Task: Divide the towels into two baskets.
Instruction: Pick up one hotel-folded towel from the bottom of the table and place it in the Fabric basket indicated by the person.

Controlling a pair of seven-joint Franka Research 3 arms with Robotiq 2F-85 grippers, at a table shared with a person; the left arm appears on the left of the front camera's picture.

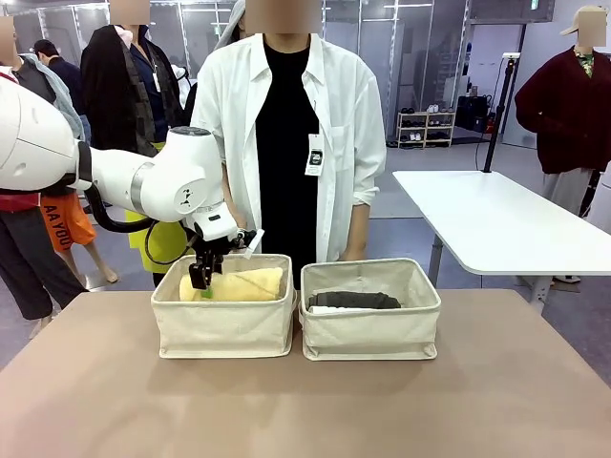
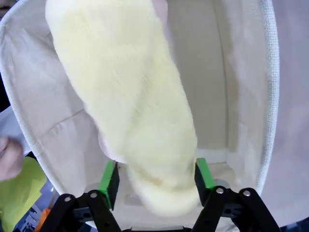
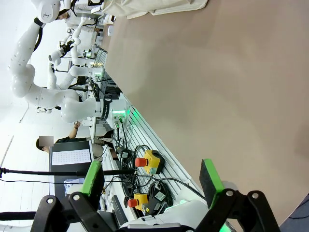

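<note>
Towels and two beige canvas baskets sit ahead of you on a brown table (image 1: 305,401), with a person in a white shirt (image 1: 286,124) standing just behind them. From the front camera, you see the left basket (image 1: 224,324) and the right basket (image 1: 370,329) side by side, nearly touching. A yellow towel (image 1: 239,284) lies across the left basket, its roll lying below the back rim. A dark grey towel (image 1: 355,300) lies low in the right basket, with a strip of white towel (image 1: 325,309) showing at its near edge. Your left gripper (image 1: 201,283) hangs down into the left basket at the yellow roll's left end, though this view cannot tell you how far its fingers are spread. The left wrist camera fills that gap: the left gripper (image 2: 157,176) has its green pads (image 2: 108,176) on either side of the yellow towel's (image 2: 130,101) end, just beside the terry, jaws parted rather than squeezing; whether the pads touch it you cannot tell. The basket's pale wall (image 2: 241,82) curves around the roll. The right wrist camera shows the right gripper (image 3: 154,179) with fingers spread wide and nothing between them, over bare table (image 3: 227,77), well away from a basket corner (image 3: 154,7) at the frame's top.
</note>
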